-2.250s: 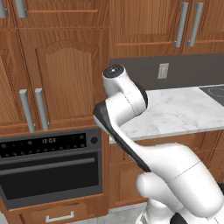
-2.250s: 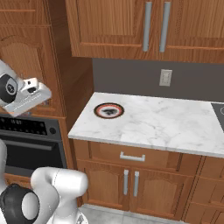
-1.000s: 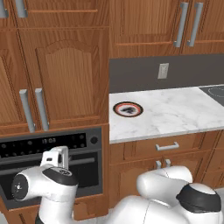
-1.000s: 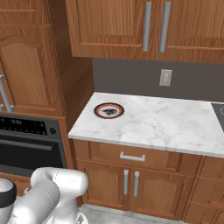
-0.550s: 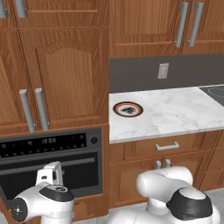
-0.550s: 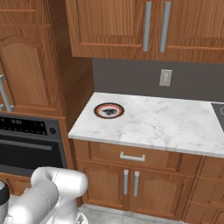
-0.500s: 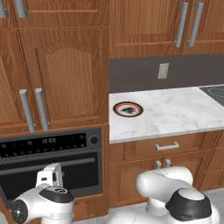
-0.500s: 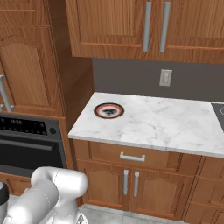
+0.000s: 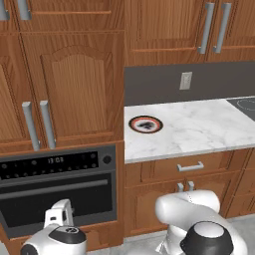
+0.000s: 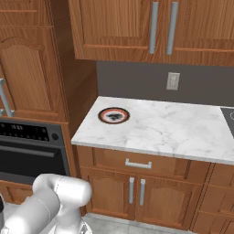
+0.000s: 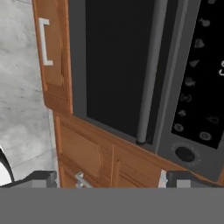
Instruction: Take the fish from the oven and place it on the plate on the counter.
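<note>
The black oven (image 9: pixel 55 191) is built in left of the counter (image 9: pixel 199 127), and its door is shut. The fish is hidden behind that door. The plate (image 9: pixel 145 124) with its orange-red rim lies near the counter's left end, also seen as the plate (image 10: pixel 114 115) in the right base view. In the hand view my gripper (image 11: pixel 109 178) is open and empty, rolled sideways close to the oven door (image 11: pixel 118 65). Its grey bar handle (image 11: pixel 151 74) and round knob (image 11: pixel 184 153) lie just ahead. My wrist (image 9: pixel 55 239) hangs low before the oven.
Wooden cabinet doors (image 9: pixel 74 89) stand above the oven, and a drawer with a white handle (image 11: pixel 43 41) sits under it. A black cooktop (image 9: pixel 244 105) lies at the counter's right end. Drawers and doors (image 10: pixel 137 183) run below the counter, with grey floor (image 11: pixel 19 87) beneath.
The arm has swung from high beside the upper cabinets down low in front of the oven door, sinking slightly more in the last half second. The jaws stayed open.
</note>
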{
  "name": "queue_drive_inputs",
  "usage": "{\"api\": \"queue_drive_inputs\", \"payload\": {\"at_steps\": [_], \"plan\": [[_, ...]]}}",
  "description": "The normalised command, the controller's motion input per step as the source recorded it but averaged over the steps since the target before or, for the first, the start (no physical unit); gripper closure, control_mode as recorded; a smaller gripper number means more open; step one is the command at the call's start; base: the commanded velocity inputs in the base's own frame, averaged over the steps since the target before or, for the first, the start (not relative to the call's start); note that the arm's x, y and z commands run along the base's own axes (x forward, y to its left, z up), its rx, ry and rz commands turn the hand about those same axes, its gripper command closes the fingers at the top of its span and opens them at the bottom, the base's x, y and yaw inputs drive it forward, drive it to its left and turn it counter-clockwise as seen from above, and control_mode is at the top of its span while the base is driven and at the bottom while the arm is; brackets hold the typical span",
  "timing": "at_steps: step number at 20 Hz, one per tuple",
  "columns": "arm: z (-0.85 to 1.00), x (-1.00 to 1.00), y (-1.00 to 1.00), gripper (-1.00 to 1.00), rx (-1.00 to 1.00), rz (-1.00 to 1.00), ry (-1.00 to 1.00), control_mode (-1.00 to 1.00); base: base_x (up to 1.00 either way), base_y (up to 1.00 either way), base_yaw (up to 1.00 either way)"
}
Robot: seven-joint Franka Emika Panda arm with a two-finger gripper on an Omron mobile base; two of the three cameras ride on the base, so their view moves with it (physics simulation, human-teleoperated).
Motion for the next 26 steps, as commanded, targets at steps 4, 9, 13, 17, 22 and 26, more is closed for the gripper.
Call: {"api": "queue_drive_inputs", "payload": {"at_steps": [4, 9, 13, 17, 22, 26], "plan": [[-0.54, 0.03, 0.03, -1.0, 0.0, 0.0, 0.0, -1.0, 0.0, 0.0, 0.0], [-0.52, 0.06, 0.03, -1.0, 0.0, 0.0, 0.01, -1.0, 0.0, 0.0, 0.0], [-0.48, 0.09, 0.04, -1.0, 0.0, 0.0, 0.03, -1.0, 0.0, 0.0, 0.0], [-0.4, 0.15, 0.05, -1.0, 0.0, 0.0, 0.02, -1.0, 0.0, 0.0, 0.0], [-0.39, 0.4, 0.0, -1.0, 0.0, 0.0, 0.0, -1.0, 0.0, 0.0, 0.0], [-0.21, 0.69, 0.05, -1.0, 0.0, 0.04, -0.13, -1.0, 0.0, 0.0, 0.0]]}}
